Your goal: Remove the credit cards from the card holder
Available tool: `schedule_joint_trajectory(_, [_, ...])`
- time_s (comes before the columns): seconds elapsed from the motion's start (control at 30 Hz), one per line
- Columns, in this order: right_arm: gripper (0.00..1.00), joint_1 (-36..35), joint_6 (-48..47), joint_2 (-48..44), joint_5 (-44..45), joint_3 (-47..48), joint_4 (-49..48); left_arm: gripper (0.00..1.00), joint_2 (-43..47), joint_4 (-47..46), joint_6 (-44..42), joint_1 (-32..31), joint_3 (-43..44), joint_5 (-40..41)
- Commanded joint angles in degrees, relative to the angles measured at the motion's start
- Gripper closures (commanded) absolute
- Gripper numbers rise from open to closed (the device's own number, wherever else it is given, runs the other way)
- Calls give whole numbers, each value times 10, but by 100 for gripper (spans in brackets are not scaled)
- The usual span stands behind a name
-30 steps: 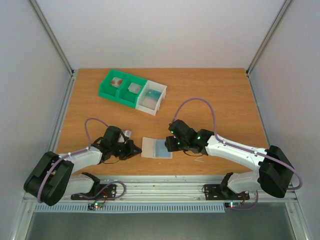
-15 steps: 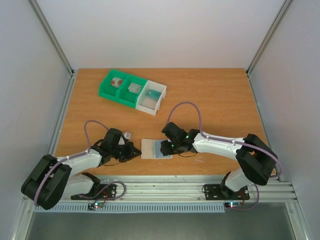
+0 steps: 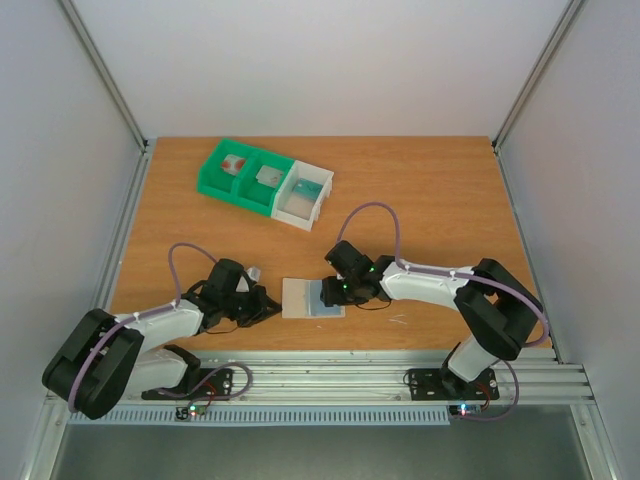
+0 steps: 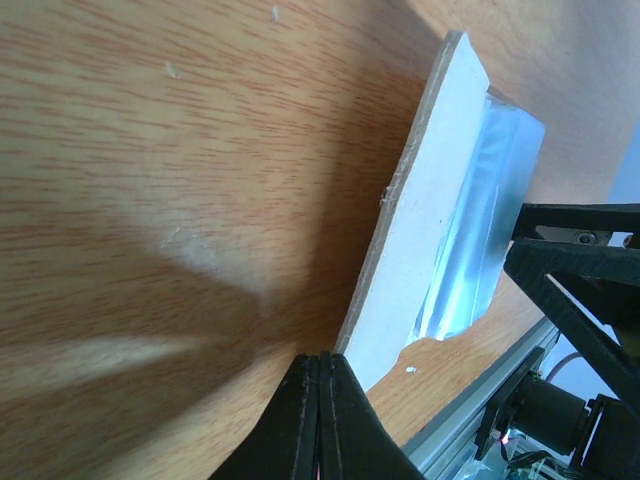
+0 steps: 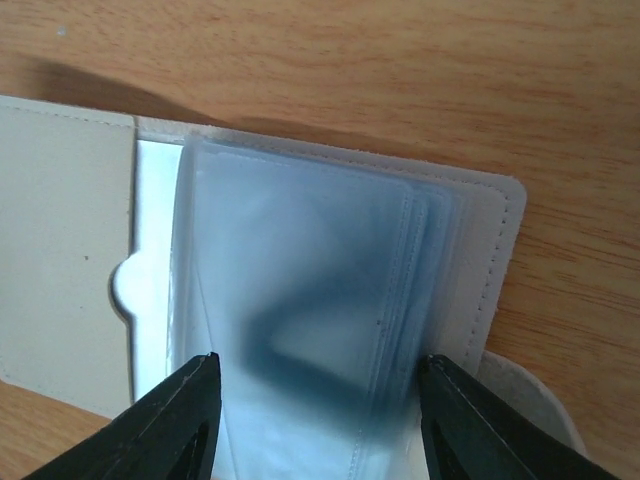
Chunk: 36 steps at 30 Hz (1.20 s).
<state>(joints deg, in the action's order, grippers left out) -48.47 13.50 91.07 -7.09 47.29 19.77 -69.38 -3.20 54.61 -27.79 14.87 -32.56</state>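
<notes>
The card holder lies open and flat near the table's front edge. It has a pale cream cover and blue-grey translucent sleeves. My right gripper is open just above the sleeves, one finger at each side of the stack, in the right wrist view. My left gripper is shut, its tip at the near left corner of the holder's cover. No card shows inside the sleeves. A small white item with red marks lies in the green tray; the dark red card is not visible.
A green-and-white compartment tray stands at the back left with small items in its compartments. The metal rail runs along the front edge. White walls and frame posts surround the table.
My right gripper has moved left and down onto the holder's sleeve side, its elbow folding in. My left gripper has shifted slightly towards the holder's left corner.
</notes>
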Motion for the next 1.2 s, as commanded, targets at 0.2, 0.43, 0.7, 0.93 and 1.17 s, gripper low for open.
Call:
schedule_joint_trajectory(0.2, [39, 1, 23, 12, -23, -8, -27, 100, -5, -13, -10, -3, -6, 6])
schedule_joint_trajectory(0.43, [39, 8, 34, -10, -77, -18, -69, 100, -5, -13, -8, -3, -5, 5])
schedule_joint_trajectory(0.7, [39, 8, 43, -3, -105, -5, -82, 100, -7, -12, -8, -3, 1, 2])
schedule_joint_trajectory(0.93, [39, 9, 49, -10, -137, -6, -111, 100, -2, -8, -7, -3, 1, 5])
schedule_joint_trajectory(1.17, [39, 8, 55, -15, -156, 0, -122, 100, 0, -3, -8, -3, 3, 2])
